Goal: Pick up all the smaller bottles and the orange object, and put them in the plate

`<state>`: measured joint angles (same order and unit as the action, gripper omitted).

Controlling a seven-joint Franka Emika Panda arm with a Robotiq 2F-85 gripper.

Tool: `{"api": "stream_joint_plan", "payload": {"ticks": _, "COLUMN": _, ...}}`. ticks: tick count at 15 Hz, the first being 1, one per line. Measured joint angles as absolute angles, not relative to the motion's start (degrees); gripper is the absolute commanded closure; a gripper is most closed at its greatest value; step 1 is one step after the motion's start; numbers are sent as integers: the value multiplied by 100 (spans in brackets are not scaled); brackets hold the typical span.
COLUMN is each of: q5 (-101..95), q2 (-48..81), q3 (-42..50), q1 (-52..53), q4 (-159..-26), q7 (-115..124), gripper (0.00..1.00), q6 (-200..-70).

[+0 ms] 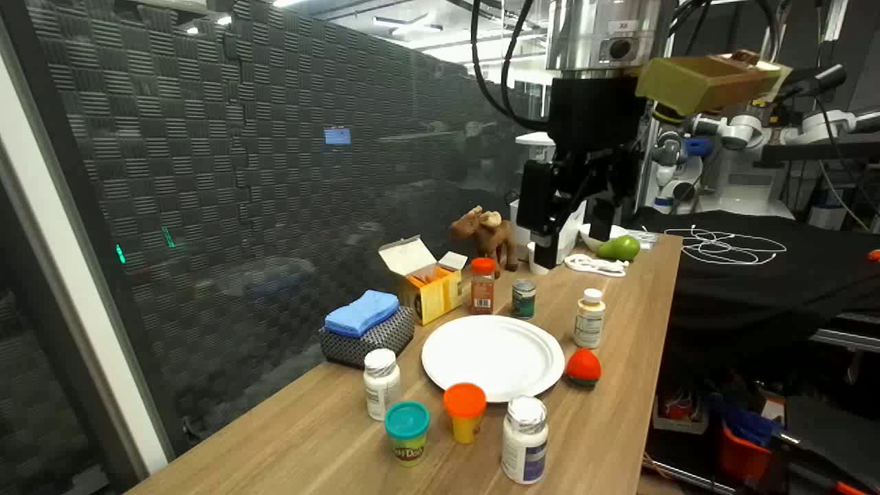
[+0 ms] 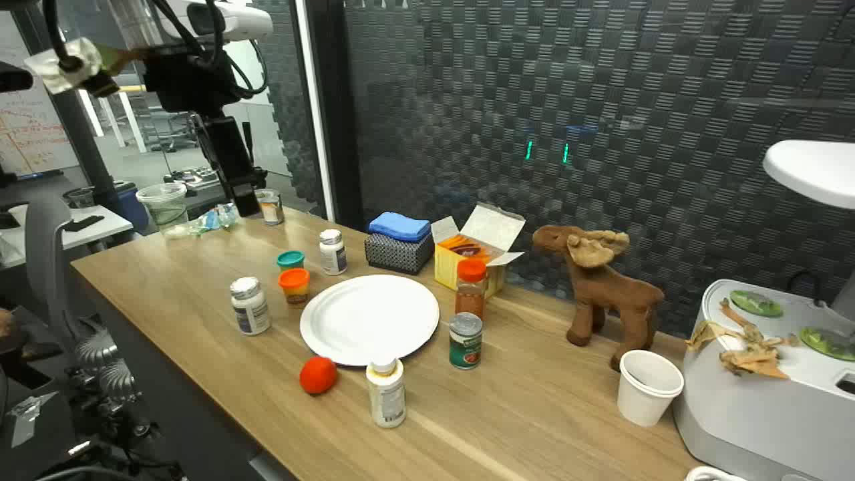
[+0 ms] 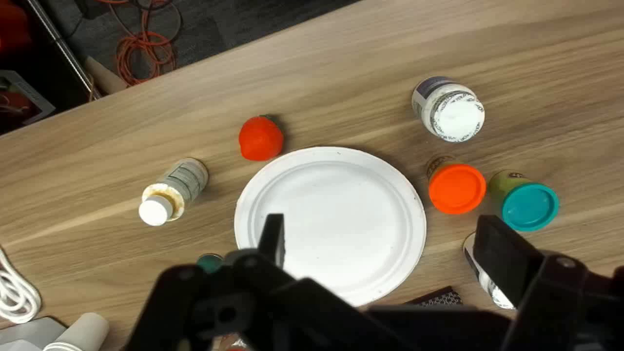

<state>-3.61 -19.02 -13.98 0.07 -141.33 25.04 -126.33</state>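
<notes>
First pick, seemingly: my spread, empty black gripper (image 3: 382,240) must reach the rounded red-orange object (image 3: 261,139) near the wood-grain worktop's (image 3: 360,68) edge.

Holds the gripper (image 1: 575,237) directed downward in both exterior views. Has the fingers (image 3: 504,256) spread widely, well apart from each other across the wrist view. Extends, behind the fingers, dark linkages (image 3: 229,302) toward the lower border of the same view. In an exterior view, leans one finger (image 2: 230,160) slightly off the vertical. Carries the black housing (image 1: 595,113) just above the fingers and, higher above them, the silvery wrist (image 1: 584,34). Bears a yellow-green attachment (image 1: 708,82) above the fingers and to their one side, with black cables (image 1: 535,125) curved on the opposite side.
</notes>
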Motion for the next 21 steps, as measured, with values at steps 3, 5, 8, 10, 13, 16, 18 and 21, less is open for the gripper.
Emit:
{"api": "stream_joint_plan", "payload": {"ticks": 3, "q5": -361, "q2": -1911, "q3": -1398, "q1": 7, "q4": -14061, "q7": 2504, "gripper": 0, "q6": -12638}}
{"api": "stream_joint_plan", "payload": {"ticks": 5, "q5": -361, "q2": -1916, "q3": -1398, "q1": 7, "q4": -14051, "q7": 2504, "gripper": 0, "q6": -12638}}
{"api": "stream_joint_plan", "payload": {"ticks": 8, "q5": -361, "q2": -1916, "q3": -1398, "q1": 7, "q4": -14050, "q7": 2504, "gripper": 0, "q6": -12638}}
{"api": "stream_joint_plan", "payload": {"ticks": 10, "q5": -361, "q2": -1910, "q3": -1391, "q1": 14, "q4": -14055, "q7": 2504, "gripper": 0, "q6": -12633}}
{"api": "stream_joint_plan", "payload": {"ticks": 13, "q5": -445, "q2": -1748, "q3": -1351, "q1": 25, "q4": -13937, "q7": 2458, "gripper": 0, "q6": -12638}}
{"api": "stream_joint_plan", "payload": {"ticks": 16, "q5": -580, "q2": -1187, "q3": -1311, "q1": 34, "q4": -13336, "q7": 2203, "gripper": 0, "q6": -12654}}
{"api": "stream_joint_plan", "payload": {"ticks": 18, "q5": -581, "q2": -588, "q3": -1276, "q1": 87, "q4": -12747, "q7": 1921, "gripper": 0, "q6": -12748}}
{"api": "stream_joint_plan", "payload": {"ticks": 21, "q5": -490, "q2": 389, "q3": -1242, "q1": 279, "q4": -11880, "q7": 1472, "gripper": 0, "q6": -12803}}
